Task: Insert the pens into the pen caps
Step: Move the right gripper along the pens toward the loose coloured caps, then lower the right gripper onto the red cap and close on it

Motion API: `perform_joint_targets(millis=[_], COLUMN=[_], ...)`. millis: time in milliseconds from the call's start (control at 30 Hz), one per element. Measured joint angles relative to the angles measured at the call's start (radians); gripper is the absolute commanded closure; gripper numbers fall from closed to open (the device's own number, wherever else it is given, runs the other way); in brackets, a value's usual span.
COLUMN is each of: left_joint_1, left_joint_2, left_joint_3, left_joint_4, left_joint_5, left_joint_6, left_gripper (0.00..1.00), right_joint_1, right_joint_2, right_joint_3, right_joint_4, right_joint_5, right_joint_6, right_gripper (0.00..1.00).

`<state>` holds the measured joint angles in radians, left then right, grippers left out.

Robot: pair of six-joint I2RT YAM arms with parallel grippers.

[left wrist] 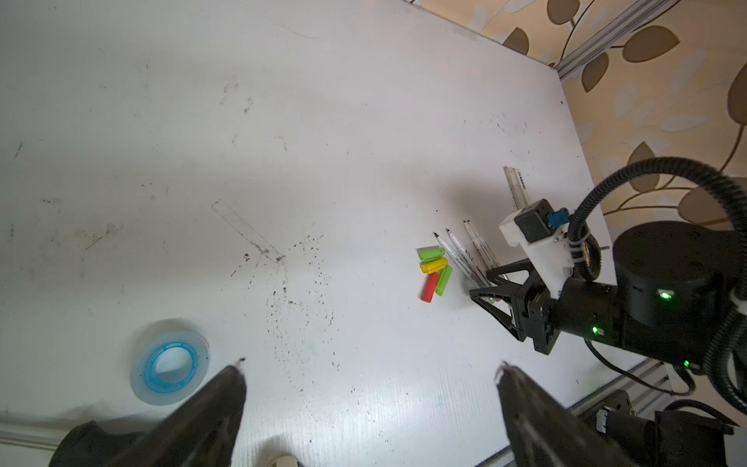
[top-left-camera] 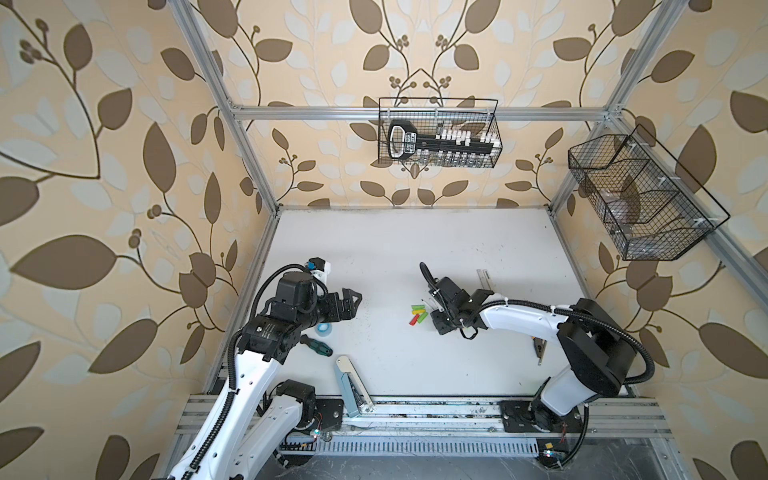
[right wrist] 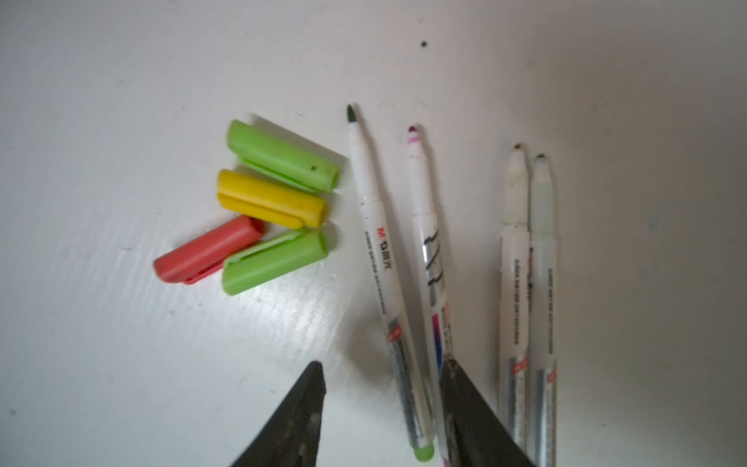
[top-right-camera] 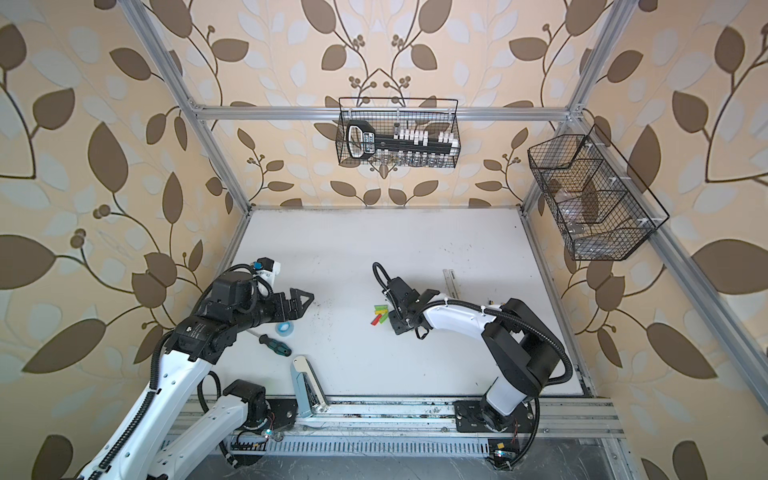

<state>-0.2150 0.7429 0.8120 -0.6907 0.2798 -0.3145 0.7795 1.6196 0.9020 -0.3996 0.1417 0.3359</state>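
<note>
So the right gripper [right wrist: 383, 364] has its claw partly apart, straddling the green-ended pen [right wrist: 374, 242] without pinching it — the other pens [right wrist: 515, 250] lie uncapped alongside on the table [right wrist: 121, 81]. The pen caps [right wrist: 271, 200] (two green, a yellow, a red) sit bunched just beside the pen tips, and the left gripper [left wrist: 372, 366] is spread wide, empty, near a tape roll [left wrist: 141, 364].
</note>
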Motion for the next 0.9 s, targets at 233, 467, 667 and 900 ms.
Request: perform_joint_targets(millis=[233,467,667,900], left_joint_1=[0.000,0.000,0.001,0.001], left_joint_2=[-0.001,-0.002,-0.005,-0.009], left_joint_3=[0.000,0.000,0.000,0.000], left_joint_4=[0.004,0.005,0.005,0.005], left_joint_5=[0.000,0.000,-0.001,-0.001], left_joint_6=[0.000,0.000,0.000,0.000], left_gripper=[0.01,0.01,0.01,0.01], right_joint_1=[0.040,0.075,0.107,0.114], right_joint_2=[-0.003,0.068,0.125,0.166], right_joint_3=[0.047,0.105,0.123,0.135], right_joint_4=[0.010,0.022,0.027,0.040], right_joint_5=[-0.029,-0.089,-0.120,-0.159], right_joint_6=[0.013,0.040,0.068,0.086], right_gripper=[0.62,0.65,0.66,0.66])
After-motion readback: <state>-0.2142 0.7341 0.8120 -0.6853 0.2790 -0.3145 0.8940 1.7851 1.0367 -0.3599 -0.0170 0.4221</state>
